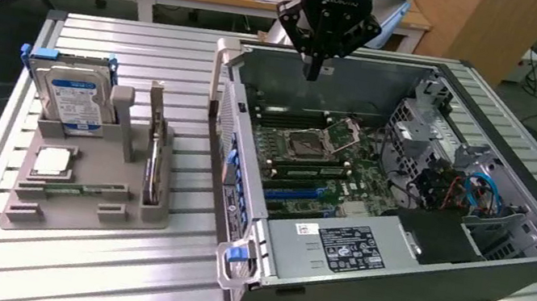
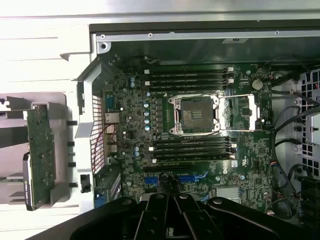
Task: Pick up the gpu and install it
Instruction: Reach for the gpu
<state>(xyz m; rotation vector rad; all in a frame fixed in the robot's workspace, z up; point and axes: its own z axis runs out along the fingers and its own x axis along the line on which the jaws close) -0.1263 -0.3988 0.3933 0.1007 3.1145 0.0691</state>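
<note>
**Q:** So where do you actually have room around that open case [image 1: 378, 83]?

**A:** You're free from above. The gripper [image 1: 313, 70] hangs over the motherboard in open air. The strip of slatted table [image 1: 154, 50] between the case and the grey holder [image 1: 85, 206] is bare. Over the motherboard [image 1: 311, 158] it's open too, but the drive cage [image 1: 420, 123], cables [image 1: 480, 190] and power supply [image 1: 346, 245] crowd the exterior view's right. The gpu [image 1: 151, 151] stands on edge in the holder, with the hard drive [image 1: 75, 98] close beside it.

The exterior view is looking down slantwise from far at the computer case [image 1: 408, 296]. The wrist view is looking straight into it, close.
</note>
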